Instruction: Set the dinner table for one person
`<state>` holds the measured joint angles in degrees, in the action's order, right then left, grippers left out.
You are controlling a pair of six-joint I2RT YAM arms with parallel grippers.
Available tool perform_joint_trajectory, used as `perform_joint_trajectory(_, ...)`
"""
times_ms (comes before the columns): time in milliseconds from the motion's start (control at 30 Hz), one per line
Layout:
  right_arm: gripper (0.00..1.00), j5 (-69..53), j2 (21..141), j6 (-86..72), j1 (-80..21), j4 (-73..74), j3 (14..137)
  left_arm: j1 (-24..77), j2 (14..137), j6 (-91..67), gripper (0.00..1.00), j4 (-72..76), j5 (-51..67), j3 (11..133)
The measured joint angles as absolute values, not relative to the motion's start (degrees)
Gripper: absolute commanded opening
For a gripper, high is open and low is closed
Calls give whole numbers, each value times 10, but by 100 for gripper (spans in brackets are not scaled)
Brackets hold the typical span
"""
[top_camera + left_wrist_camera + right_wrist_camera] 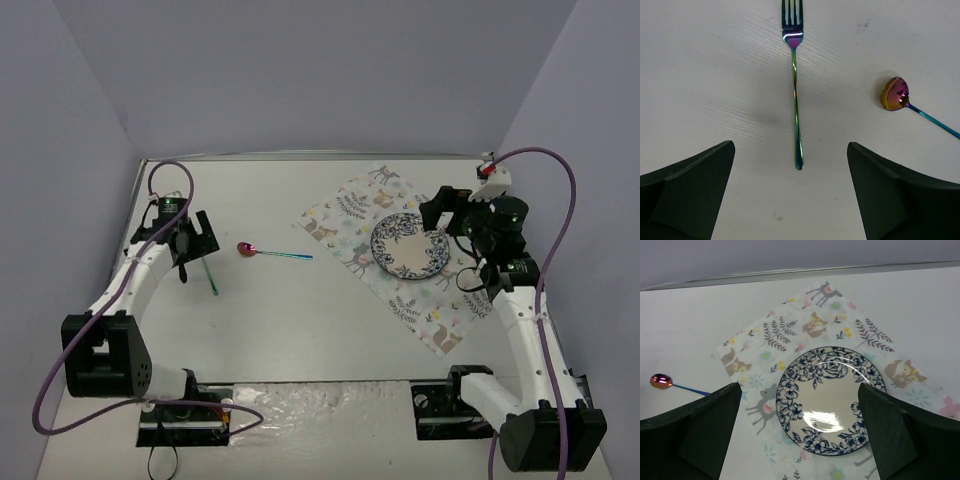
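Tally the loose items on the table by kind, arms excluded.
fork: 1
spoon: 1
plate: 1
animal-print cloth: 1
Total on the dinner table: 4

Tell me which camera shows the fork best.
Left wrist: the fork lies nearly whole and sharp, tines cut at the top edge. Top external shows only a thin green handle below the left pincer. Right wrist misses it.
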<state>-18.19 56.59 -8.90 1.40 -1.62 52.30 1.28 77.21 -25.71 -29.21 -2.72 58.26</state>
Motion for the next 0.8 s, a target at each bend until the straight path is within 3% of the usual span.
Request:
perform_joint_trajectory(267, 100, -234, 524, -154, -8, -90, 433, 7, 861, -306, 81, -249, -35, 571)
perform_joint_trajectory(800, 100, -260, 497, -158, -12, -111, 399, 6, 921, -359, 51, -177, -45, 527)
